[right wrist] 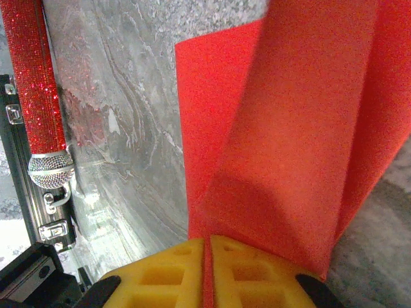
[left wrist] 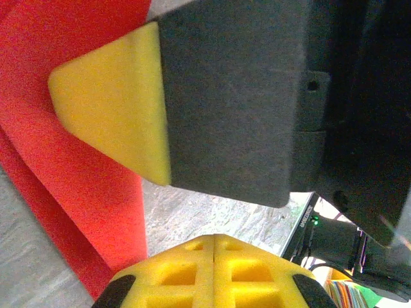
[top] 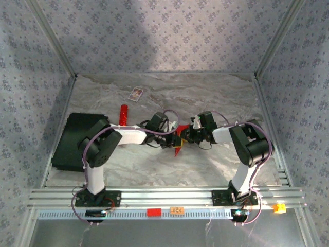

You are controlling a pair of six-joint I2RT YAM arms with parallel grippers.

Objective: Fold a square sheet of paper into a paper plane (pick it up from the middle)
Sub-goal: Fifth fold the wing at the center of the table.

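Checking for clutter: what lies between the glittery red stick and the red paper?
Bare marbled tabletop, shown in the right wrist view; the stick lies apart from the paper.

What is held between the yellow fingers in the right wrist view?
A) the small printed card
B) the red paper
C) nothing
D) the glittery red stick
B: the right gripper is shut on the red paper, and the glittery stick lies apart, off to one side.

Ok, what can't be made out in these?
Paper fold shape: top view, left hand and right hand cover it; wrist views crop it.
Whether left hand pinches paper: left wrist, bottom edge crops the hand.
Card print: top view, too small.
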